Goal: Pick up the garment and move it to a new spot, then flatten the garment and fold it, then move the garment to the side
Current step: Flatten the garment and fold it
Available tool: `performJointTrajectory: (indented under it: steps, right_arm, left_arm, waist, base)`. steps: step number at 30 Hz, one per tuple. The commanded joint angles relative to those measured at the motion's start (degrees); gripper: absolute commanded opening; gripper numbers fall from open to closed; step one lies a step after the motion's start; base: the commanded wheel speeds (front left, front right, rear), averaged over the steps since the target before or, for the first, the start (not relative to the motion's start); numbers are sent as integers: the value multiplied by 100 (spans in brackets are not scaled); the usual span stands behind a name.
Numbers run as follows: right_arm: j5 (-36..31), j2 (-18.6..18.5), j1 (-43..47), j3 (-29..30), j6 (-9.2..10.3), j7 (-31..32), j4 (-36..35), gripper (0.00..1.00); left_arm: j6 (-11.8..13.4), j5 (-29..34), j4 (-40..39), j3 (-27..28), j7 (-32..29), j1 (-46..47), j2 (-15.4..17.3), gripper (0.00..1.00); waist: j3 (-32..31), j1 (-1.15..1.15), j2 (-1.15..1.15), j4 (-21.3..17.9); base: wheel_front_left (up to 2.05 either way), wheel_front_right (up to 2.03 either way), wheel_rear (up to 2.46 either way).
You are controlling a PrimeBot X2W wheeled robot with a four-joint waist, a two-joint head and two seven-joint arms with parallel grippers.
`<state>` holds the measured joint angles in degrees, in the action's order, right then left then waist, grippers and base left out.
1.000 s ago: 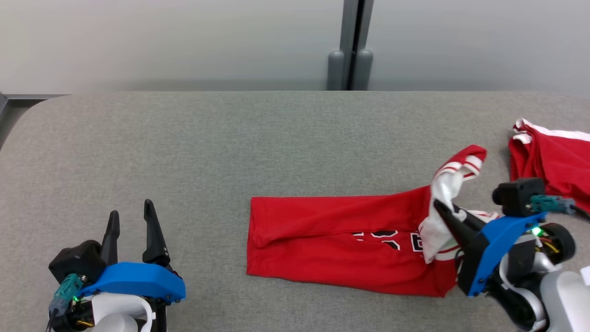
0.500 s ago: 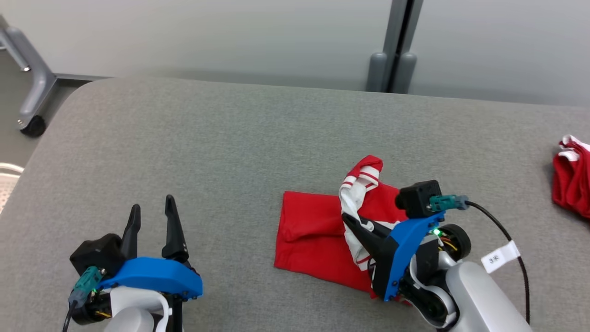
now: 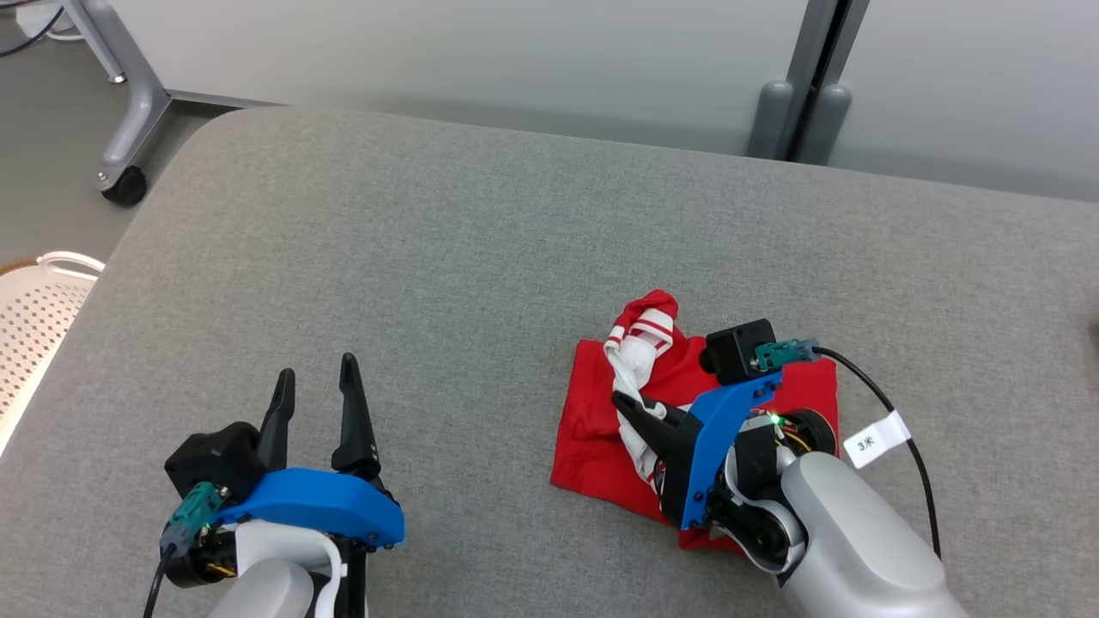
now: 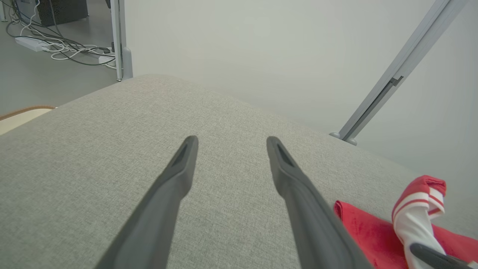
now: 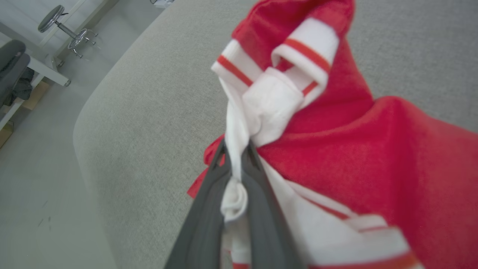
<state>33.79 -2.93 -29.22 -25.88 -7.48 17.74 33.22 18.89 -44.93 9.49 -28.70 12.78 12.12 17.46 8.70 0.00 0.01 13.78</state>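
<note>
My right jaws are clamped on the garment (image 3: 592,425). In the right wrist view, white cloth is bunched tight between the fingers (image 5: 201,224), and a twist of red-striped trim (image 3: 644,330) stands up just past the tips. The garment lies on the counter (image 3: 429,257) as a rough red pad, partly under the right arm and partly ahead of it. Its longer side seems to run across in front of me, left to right, though the arm hides enough that I can't be sure. My left jaws stand wide apart and empty over bare counter, well to the left of the garment, pointing away from me. The right arm is plainly the nearer one, so I judge the carry to the side falls to it. Left of the garment and beyond it the counter is bare. A white basket (image 3: 43,300) sits off the counter edge far to the garment's left. A grey post (image 3: 798,112) stands well beyond the garment, and a wheeled stand (image 3: 129,129) is beyond and far left. The right arm's cable (image 3: 893,403) loops just right of the garment, and I'd watch that it doesn't drag the cloth.
</note>
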Motion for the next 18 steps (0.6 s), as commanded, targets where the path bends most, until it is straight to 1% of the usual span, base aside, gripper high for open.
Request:
performJointTrajectory:
  steps: [1,2,3,4,8,13,18]
  right_arm:
    - [53,-1,-145,-39,-3,-89,100,9]
    - [101,3,-212,-94,-3,-162,205,25]
    - [168,2,-262,-144,-3,-232,284,73]
    - [248,2,-306,-200,-3,-304,364,100]
    - [451,-4,-465,-507,-3,-559,481,100]
    - [686,-3,-585,-839,-3,-825,326,100]
    - [748,-3,-608,-899,-3,-1127,60,100]
  left_arm:
    - [-19,10,27,-15,39,116,-26,100]
    - [-28,10,44,-21,45,133,-35,100]
    - [-30,10,56,-25,51,142,-45,100]
    - [-36,11,67,-31,45,144,-56,100]
    - [-51,12,120,-42,62,123,-75,100]
    - [-49,34,131,-51,77,149,-59,100]
    - [-38,75,90,-72,75,177,-28,100]
  waist:
    - [11,0,-1,17]
    - [17,0,-1,25]
    - [21,0,-1,30]
    - [22,0,-1,32]
    - [8,0,-1,-23]
    - [-28,0,-1,-182]
    - [-82,0,-1,-383]
  base:
    - [0,0,0]
    - [0,0,0]
    - [0,0,0]
    - [0,0,0]
    - [0,0,0]
    - [0,0,0]
    - [0,0,0]
